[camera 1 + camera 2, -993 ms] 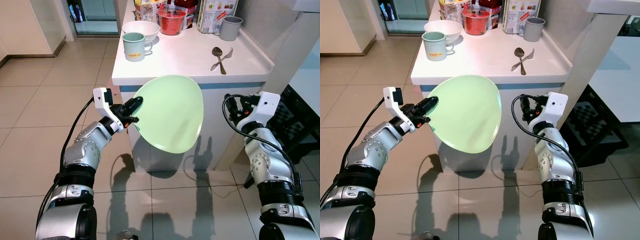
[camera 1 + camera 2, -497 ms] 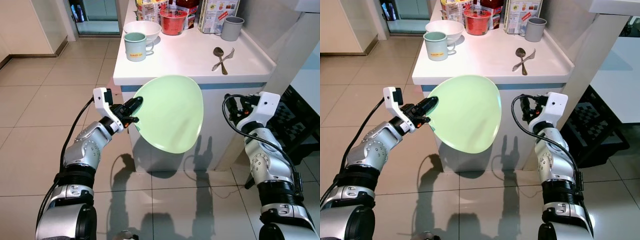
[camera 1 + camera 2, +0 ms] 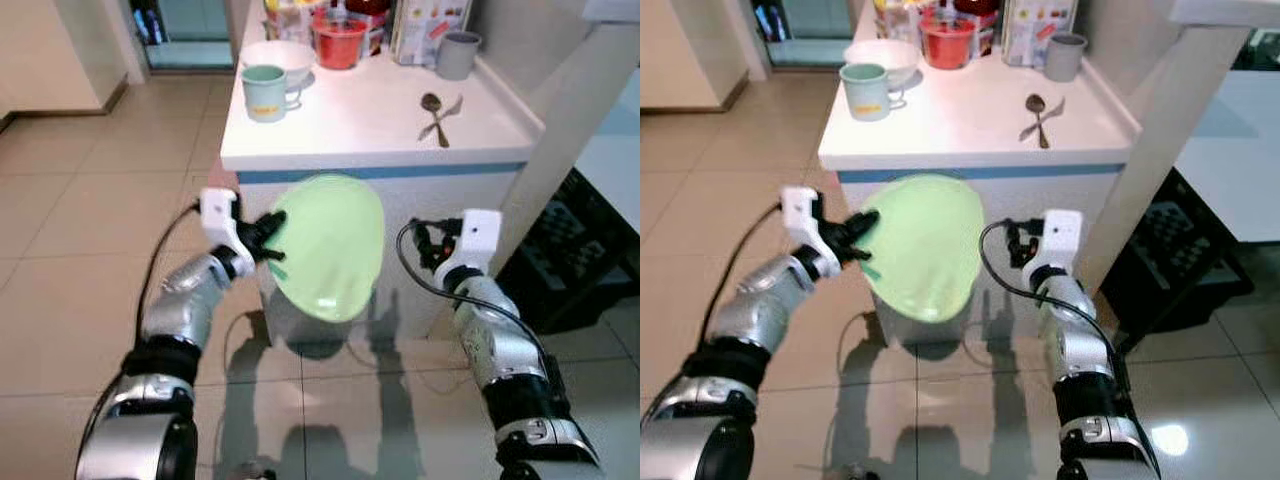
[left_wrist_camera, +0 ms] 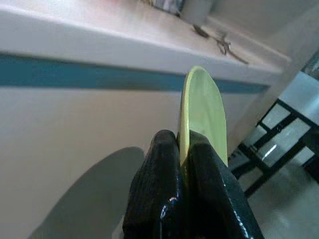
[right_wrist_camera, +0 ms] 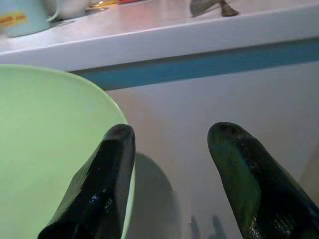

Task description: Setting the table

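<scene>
Now the robot holds both grippers a little lower than a moment ago: the counter top sits almost at the same place in the head views and the right gripper is drawn in closer to the middle. The background barely shifted, so I think it is the arms and the plate that moved, and the things on the counter stayed where they were.

The left gripper pinches the rim of the light green plate; in the left wrist view the two black fingers are pressed on both sides of the thin edge. The plate is tilted, almost on its side, and it hangs in front of the counter's front panel, below the blue stripe, so it is not on the table yet.

The right gripper is spread and empty, just beside the other edge of the plate, without holding it.

On the counter wait a pale green mug, a white bowl, a red container, a grey cup and a spoon with a fork.

To my eye the plate must next be lifted above the counter edge and turned flat before it can be set down.
</scene>
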